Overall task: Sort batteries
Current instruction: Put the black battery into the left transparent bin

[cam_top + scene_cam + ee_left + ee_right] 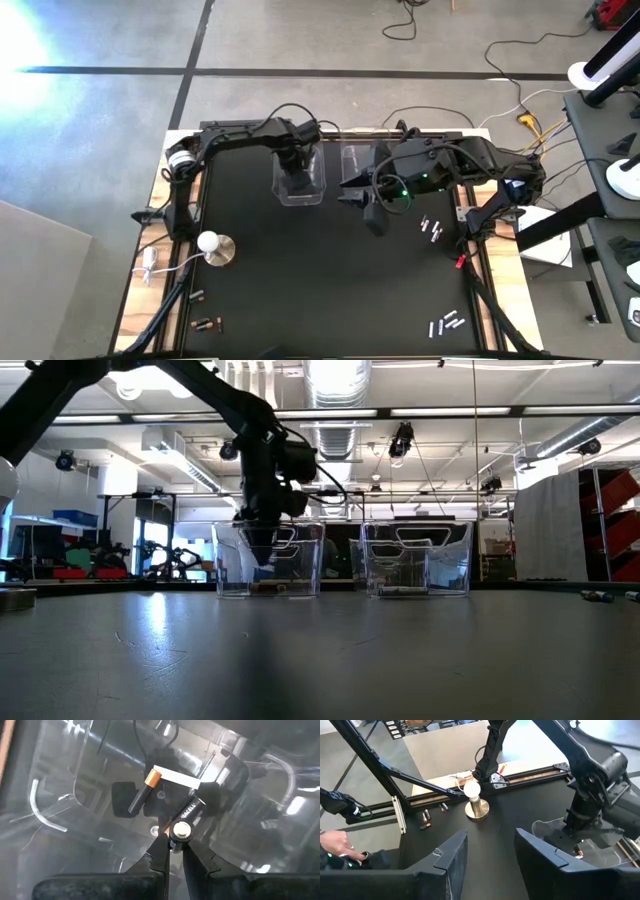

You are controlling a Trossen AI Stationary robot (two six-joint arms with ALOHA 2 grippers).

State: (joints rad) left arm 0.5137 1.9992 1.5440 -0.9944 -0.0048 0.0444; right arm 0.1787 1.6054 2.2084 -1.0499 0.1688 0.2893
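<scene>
The black table [300,300] is carrying two clear bins side by side near its far edge: the left bin [299,178] and the right bin [357,165]. The left arm is reaching in from the table's left side, and the left gripper [173,841] is hanging down inside the left bin, its fingers pinching a dark battery [186,820] by its silvery end, so the pincer is standing narrow and holding that cell. Another dark battery with a copper end [144,790] is lying on the floor of that same bin, beside a white strip. The right arm is stretching over the table's middle, just in front of the right bin, and the right gripper [490,850] is hovering above bare tabletop with its jaws standing apart and nothing between them. A white light bulb on a round metal base is sitting near the left edge. Loose batteries are lying in small groups: silvery ones [432,228] right of centre, more silvery ones [447,323] at the near right corner, and dark ones [205,322] at the near left.
</scene>
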